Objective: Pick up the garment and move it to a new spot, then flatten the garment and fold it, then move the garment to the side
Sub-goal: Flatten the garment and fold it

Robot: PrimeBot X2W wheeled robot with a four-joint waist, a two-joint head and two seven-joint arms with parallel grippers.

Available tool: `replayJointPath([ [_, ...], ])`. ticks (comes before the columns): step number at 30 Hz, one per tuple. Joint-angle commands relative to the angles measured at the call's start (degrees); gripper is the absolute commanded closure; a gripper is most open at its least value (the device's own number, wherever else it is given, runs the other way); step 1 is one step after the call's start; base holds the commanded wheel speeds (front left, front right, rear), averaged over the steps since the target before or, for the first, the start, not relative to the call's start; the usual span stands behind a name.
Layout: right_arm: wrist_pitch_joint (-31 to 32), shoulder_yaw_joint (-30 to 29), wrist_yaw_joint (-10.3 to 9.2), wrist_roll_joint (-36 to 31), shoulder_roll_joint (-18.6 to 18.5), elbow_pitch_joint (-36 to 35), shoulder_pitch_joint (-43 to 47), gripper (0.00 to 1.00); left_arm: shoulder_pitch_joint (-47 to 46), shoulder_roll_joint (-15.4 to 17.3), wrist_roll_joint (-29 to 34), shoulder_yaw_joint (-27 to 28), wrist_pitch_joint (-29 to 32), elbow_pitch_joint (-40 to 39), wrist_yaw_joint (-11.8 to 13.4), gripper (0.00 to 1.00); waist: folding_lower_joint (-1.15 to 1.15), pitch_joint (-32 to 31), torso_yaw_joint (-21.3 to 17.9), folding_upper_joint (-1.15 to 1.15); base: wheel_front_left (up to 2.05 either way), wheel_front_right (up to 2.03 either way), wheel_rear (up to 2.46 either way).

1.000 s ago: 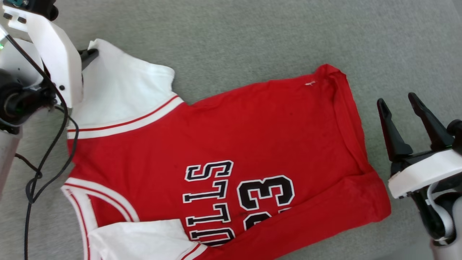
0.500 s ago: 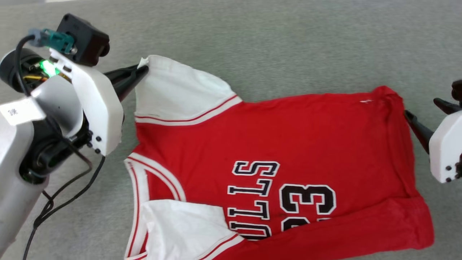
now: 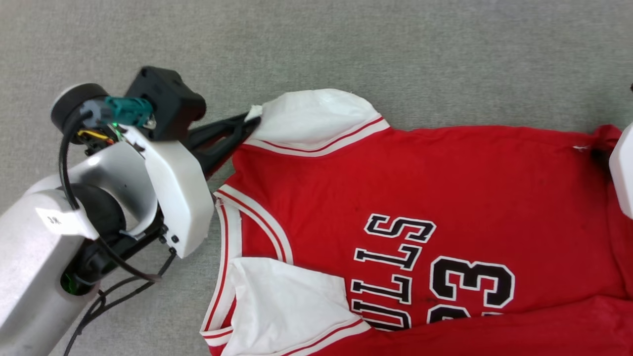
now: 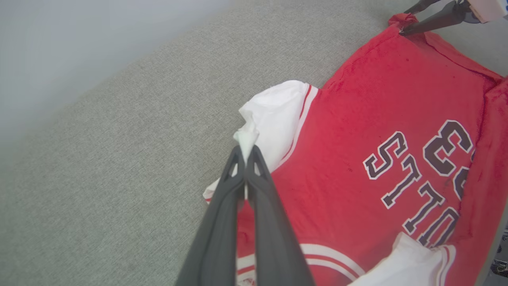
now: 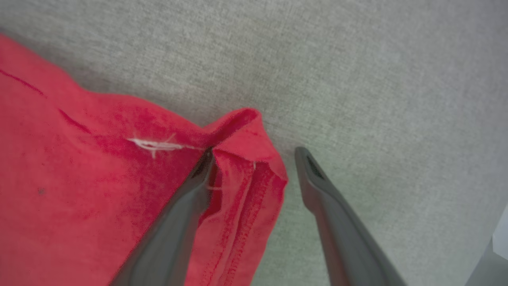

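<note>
Left end effector (image 4: pixel 246 154) clamps garment (image 3: pixel 395 188) sleeve (image 4: pixel 278 115); right end effector (image 5: pixel 254 153) gapes, seemingly astride hem (image 5: pixel 246 190).

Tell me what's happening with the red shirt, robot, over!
Left gripper shut on the far white sleeve's tip. Right gripper open, straddling the red hem corner. Garment spread on grey cloth. Other sleeve folded over its front.

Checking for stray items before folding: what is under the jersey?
The jersey lies on the grey surface, which shows along its edges. Anything else beneath is covered by the red cloth and cannot be seen.
</note>
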Motion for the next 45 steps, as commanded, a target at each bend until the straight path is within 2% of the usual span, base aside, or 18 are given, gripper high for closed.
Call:
replayJointPath([
  [1, 0.6, 1.2, -0.02, -0.3, -0.3, 1.6, -0.5, 0.00, 1.0, -0.5, 0.3, -0.4, -0.5, -0.7, 0.1, 1.00, 0.00, 1.4, 1.4, 0.00, 0.00, 0.00, 0.00],
  [7, 2.0, 4.5, -0.02, -0.5, -0.9, 6.3, 0.9, 0.00, 1.8, -0.9, 0.1, -0.9, -1.1, -0.2, 0.4, 1.00, 0.00, 2.4, 2.6, 0.00, 0.00, 0.00, 0.00],
  [8, 2.2, 4.5, -0.01, 0.0, -0.7, 7.0, 1.0, 0.50, 1.8, -0.9, 0.4, -0.9, -1.3, 0.1, 0.3, 1.00, 0.00, 2.4, 2.7, 0.00, 0.00, 0.00, 0.00],
  [9, 2.2, 4.5, -0.01, 0.0, -0.7, 7.0, 1.0, 0.50, 1.8, -0.9, 0.4, -0.9, -1.3, 0.1, 0.3, 1.00, 0.00, 2.4, 2.7, 0.00, 0.00, 0.00, 0.00],
  [10, 2.0, 4.4, -0.02, 0.5, -0.4, 7.5, 1.0, 0.81, 1.9, -0.9, 0.5, -0.9, -1.6, 0.4, 0.4, 1.00, 0.00, 2.3, 2.7, 0.00, 0.00, 0.00, 0.00],
  [11, 1.7, 4.5, -0.02, 0.7, -0.2, 7.9, 0.9, 1.00, 2.2, -1.1, 0.3, -0.9, -1.9, 0.7, 0.5, 1.00, 0.00, 2.1, 2.7, 0.00, 0.00, 0.00, 0.00],
  [20, -2.9, 2.8, -0.02, 2.3, 0.8, 7.5, -0.2, 1.00, 5.1, 0.0, 0.8, 0.3, -4.6, 4.4, 1.9, 1.00, 0.00, -2.6, 0.3, 0.00, 0.00, 0.00, 0.00],
  [27, -5.9, 0.6, -0.02, 4.3, 1.3, 4.0, 2.3, 1.00, 9.2, 1.1, -0.8, 1.2, -6.3, 4.9, 3.4, 1.00, 0.00, -8.1, -1.3, 0.00, 0.00, 0.00, 0.00],
  [37, -9.1, -5.0, -0.02, 6.3, 2.5, -2.9, 15.0, 1.00, 20.5, 3.7, -4.4, 1.6, -7.6, 1.3, 7.2, 1.00, 0.00, -15.5, -1.9, 0.00, 0.00, 0.00, 0.00],
  [42, -9.5, -7.9, -0.02, 8.9, 3.5, -6.2, 23.5, 1.00, 27.6, 5.3, -6.6, 1.2, -7.9, -1.0, 9.3, 1.00, 0.00, -17.5, -1.6, 0.00, 0.00, 0.00, 0.00],
  [45, -9.6, -8.5, -0.02, 9.7, 2.8, -7.8, 27.8, 1.00, 31.6, 6.8, -7.3, 0.2, -7.4, -1.6, 9.7, 1.00, 0.00, -18.2, -1.3, 0.00, 0.00, 0.00, 0.00],
])
